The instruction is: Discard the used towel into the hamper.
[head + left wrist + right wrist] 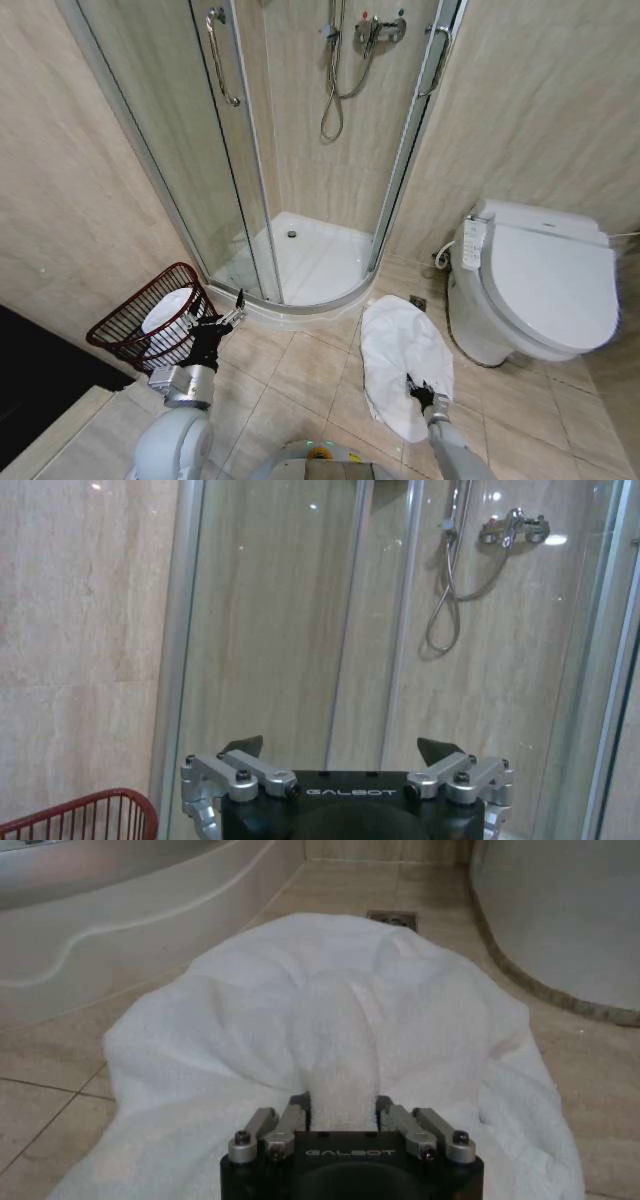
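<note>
Tiled floor [300,370]: hamper [130,330] holds white cloth [165,310]; right tool [340,1104] closing on towel [330,1035].

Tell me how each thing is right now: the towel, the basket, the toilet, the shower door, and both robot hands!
Towel: spread on the floor, one fold between closing fingers.
Basket: tilted, something white inside.
Toilet: lid down.
Shower door: slid open.
Right gripper: closing on a ridge of towel.
Left gripper: open, holding nothing, beside the basket.
</note>
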You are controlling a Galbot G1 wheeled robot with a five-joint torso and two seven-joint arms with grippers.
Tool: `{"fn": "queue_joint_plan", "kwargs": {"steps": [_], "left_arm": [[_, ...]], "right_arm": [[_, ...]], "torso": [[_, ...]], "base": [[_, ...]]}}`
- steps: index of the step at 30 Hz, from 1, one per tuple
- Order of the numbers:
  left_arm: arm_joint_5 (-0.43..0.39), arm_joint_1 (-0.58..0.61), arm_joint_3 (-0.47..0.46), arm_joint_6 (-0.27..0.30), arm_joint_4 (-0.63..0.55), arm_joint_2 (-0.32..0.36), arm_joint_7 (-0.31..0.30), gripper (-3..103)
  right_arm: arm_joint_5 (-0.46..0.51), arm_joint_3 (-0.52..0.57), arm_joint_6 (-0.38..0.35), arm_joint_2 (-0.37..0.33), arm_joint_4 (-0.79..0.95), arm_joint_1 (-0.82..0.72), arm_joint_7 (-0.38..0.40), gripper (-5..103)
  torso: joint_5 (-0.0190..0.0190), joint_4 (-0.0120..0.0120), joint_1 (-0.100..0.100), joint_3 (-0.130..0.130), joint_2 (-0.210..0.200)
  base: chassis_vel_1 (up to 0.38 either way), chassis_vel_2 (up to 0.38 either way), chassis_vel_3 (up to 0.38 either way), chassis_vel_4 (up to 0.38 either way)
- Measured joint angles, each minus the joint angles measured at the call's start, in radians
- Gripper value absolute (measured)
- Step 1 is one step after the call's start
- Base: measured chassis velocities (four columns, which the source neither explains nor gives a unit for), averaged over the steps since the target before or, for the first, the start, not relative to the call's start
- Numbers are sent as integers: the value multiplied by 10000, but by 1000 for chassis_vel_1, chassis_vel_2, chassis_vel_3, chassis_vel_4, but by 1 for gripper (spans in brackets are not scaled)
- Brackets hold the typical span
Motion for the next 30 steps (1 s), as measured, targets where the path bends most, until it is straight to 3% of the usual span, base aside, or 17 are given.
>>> {"fn": "queue_joint_plan", "kwargs": {"steps": [3,5,7,16,18,19,21,23,26,27,29,30], "left_arm": [[0,0,0,0,-1,0,0,100],[0,0,0,0,0,0,0,100],[0,0,0,0,0,0,0,100],[0,0,0,0,0,0,0,100],[0,0,0,0,0,0,0,100],[0,0,0,0,0,0,0,100],[0,0,0,0,0,0,0,100],[0,0,0,0,0,0,0,100],[0,-1,0,0,0,0,2,100],[0,-1,0,0,0,0,2,100],[0,-1,-1,0,0,2,2,100],[0,-1,-1,0,0,2,2,100]], "right_arm": [[-2,50,0,-28,159,-125,-14,27],[15,71,0,-33,197,-151,-19,27],[154,88,99,-41,259,-183,-5,16],[234,129,328,-86,540,-332,12,10],[70,302,1126,-122,981,-619,-54,10],[70,302,1126,-122,981,-619,-54,10],[-155,533,1738,-173,2120,-1259,58,10],[-188,617,1912,-228,2683,-1603,94,10],[-298,1284,2573,-329,5524,-2966,403,10],[-298,1284,2573,-329,5524,-2966,403,10],[-237,2000,2370,-245,7626,-3637,405,10],[-237,2000,2370,-245,7626,-3637,405,10]], "torso": [[0,0,0,0,0],[0,-1,0,0,0],[1,-1,0,0,0],[2,0,0,0,0],[3,-2,0,1,0],[3,-2,0,1,0],[3,4,2,0,-1],[2,0,2,1,-1],[3,-4,1,0,-1],[3,-4,1,0,-1],[3,-5,1,1,-1],[3,-5,1,1,-1]], "base": [[0,0,0,0],[0,0,0,0],[0,0,0,0],[0,0,0,0],[0,0,0,0],[0,0,0,0],[0,0,0,0],[0,0,0,0],[0,0,0,0],[0,0,0,0],[0,0,0,0],[0,0,0,0]]}}
